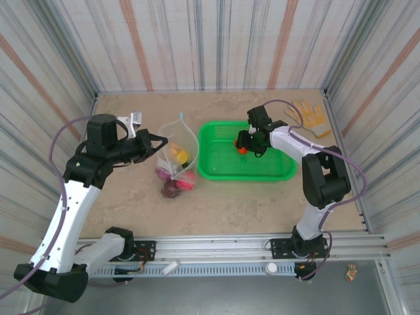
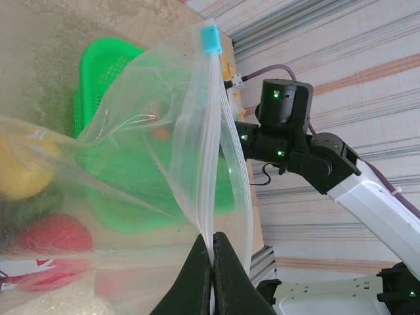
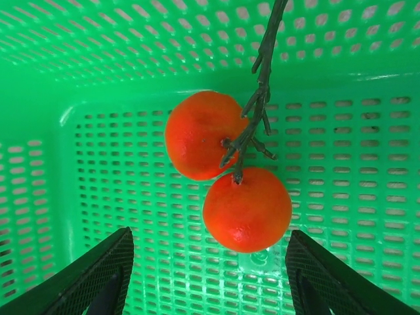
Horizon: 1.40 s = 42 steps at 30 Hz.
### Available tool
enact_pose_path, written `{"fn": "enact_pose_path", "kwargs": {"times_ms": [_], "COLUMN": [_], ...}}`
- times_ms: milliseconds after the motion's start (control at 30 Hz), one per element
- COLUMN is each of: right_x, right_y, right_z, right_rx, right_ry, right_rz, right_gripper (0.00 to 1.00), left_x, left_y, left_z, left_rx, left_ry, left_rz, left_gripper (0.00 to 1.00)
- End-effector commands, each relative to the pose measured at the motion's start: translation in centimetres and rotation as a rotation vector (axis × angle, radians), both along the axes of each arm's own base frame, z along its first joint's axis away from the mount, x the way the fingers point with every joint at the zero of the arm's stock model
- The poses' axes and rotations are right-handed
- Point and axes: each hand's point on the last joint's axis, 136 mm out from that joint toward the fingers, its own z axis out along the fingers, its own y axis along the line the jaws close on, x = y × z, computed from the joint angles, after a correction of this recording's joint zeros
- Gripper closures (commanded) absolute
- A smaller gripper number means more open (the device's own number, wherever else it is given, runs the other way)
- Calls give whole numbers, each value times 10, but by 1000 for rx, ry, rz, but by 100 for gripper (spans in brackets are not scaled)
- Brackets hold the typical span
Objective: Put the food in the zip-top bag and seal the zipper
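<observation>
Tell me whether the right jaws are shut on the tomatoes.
No, the jaws stand wide apart and the two tomatoes lie in the basket, untouched.

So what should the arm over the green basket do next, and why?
Probably lower the right gripper and close on the two red tomatoes. Its fingers stand open on either side of them in the green basket, not touching, while the left gripper pinches the rim of the zip-top bag, holding it up with other food already inside.
</observation>
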Motion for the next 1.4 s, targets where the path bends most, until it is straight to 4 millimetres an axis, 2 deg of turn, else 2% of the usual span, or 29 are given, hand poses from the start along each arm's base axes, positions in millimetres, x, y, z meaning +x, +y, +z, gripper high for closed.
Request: {"fn": "enact_pose_path", "kwargs": {"times_ms": [0,267,567,633,700,767,867,1000,1167,1200,1367], "right_x": [4,7,8,9,10,11,13,13,8,6,-8], "right_y": [0,-1,-4,-3,-1,0,-2,-5,-4,-4,-4], "right_z": [-14,-39,-43,-43,-41,-41,-42,-43,-34,-29,-1], "right_rx": [-39,-57,-53,-49,-40,-39,-42,-36,-21,-17,10], "right_ry": [9,49,47,43,41,42,39,45,32,24,-23], "right_rz": [18,8,2,7,16,18,9,-1,2,5,14], "right_gripper": [36,39,46,45,38,37,42,55,62,65,65], "left_x": [0,-3,-4,-4,-4,-4,-4,-5,-6,-6,-7], "left_y": [-3,-1,-1,0,0,0,0,-1,0,0,-1], "left_z": [-1,0,-2,-3,-4,-4,-2,-1,-2,-2,-2], "left_rx": [7,10,11,14,13,12,10,9,9,9,6], "left_ry": [-27,-29,-25,-22,-22,-21,-26,-28,-24,-24,-22], "left_rz": [-29,-24,-20,-19,-20,-18,-18,-20,-19,-20,-22], "left_gripper": [100,100,100,100,100,100,100,100,100,100,100]}}
